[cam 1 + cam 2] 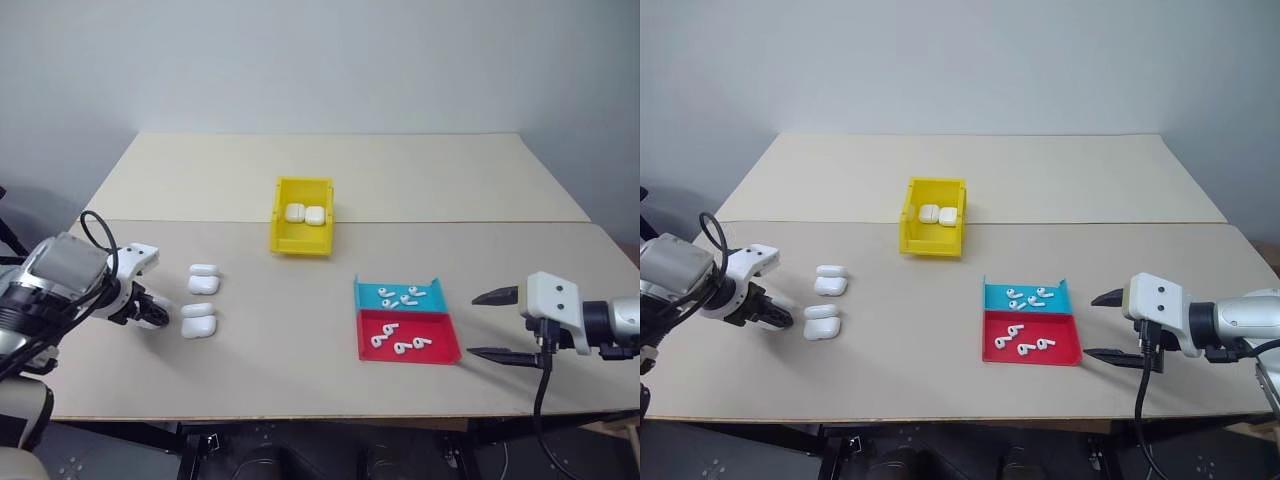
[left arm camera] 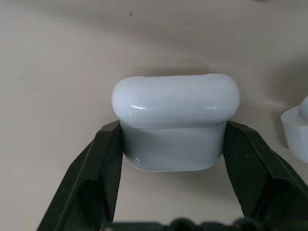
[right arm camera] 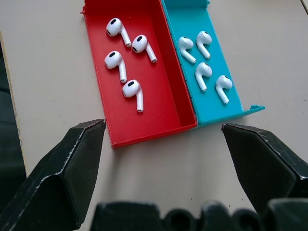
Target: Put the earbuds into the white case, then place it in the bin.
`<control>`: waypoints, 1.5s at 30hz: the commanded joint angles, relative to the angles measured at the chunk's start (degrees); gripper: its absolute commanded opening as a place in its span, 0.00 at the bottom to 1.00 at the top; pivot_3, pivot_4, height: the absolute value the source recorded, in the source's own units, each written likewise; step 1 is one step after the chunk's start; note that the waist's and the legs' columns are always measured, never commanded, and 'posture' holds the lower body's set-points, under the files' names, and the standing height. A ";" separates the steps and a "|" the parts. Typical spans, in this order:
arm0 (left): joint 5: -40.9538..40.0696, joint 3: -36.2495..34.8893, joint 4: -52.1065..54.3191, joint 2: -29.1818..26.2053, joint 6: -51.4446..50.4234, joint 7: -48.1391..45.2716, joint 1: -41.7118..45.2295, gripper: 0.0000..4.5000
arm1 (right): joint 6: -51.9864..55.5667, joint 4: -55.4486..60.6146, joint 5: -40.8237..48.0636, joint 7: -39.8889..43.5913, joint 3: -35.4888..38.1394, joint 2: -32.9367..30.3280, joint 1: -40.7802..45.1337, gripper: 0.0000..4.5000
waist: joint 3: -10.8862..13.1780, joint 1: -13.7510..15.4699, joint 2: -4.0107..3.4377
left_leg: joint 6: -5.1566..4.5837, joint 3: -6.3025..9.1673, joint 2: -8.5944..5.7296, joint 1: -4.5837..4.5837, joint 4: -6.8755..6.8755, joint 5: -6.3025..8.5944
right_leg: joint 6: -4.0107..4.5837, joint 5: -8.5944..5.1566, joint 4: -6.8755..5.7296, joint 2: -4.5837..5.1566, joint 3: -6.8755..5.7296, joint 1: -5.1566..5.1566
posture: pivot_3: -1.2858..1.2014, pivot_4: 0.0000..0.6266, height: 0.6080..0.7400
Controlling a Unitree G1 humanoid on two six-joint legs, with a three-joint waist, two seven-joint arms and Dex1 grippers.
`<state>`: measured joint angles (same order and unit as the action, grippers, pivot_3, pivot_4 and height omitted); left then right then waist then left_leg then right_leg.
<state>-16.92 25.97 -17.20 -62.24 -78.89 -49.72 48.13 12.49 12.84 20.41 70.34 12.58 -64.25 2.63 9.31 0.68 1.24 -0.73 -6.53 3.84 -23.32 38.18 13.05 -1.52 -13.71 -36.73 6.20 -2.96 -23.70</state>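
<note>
Left gripper [image 2: 173,159] clamped on white case [image 2: 175,120]

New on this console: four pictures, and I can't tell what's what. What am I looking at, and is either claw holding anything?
The two wide pictures come from the robot's head, looking down over a table. The two close-ups come from cameras on its wrists, looking along the black fingers.

On the table: a yellow bin with two white cases inside, three more white cases to the robot's left, and a blue tray and red tray with four earbuds each.

The left gripper is shut on one white case, which seems to be still on the table. The right gripper is open and empty, near the trays.
</note>
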 commanded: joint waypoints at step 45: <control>-8.98 -27.09 19.42 44.21 100.98 -19.87 -42.26 0.62 | 18.79 9.22 -25.11 12.38 -41.66 3.67 38.80 0.81 | -0.18 -0.20 -0.19 | -0.27 -0.09 0.15 -0.48 0.54 0.17 | 0.07 0.05 -0.08 -0.05 0.11 -0.43 | 0.52 0.24 1.00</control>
<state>-26.59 -1.07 1.74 -18.29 20.64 -70.92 4.99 31.18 21.41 -3.09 83.10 -29.25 -60.61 40.32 9.13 0.47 1.05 -1.00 -6.61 3.99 -23.80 38.72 13.21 -1.45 -13.66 -36.81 6.15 -2.85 -24.12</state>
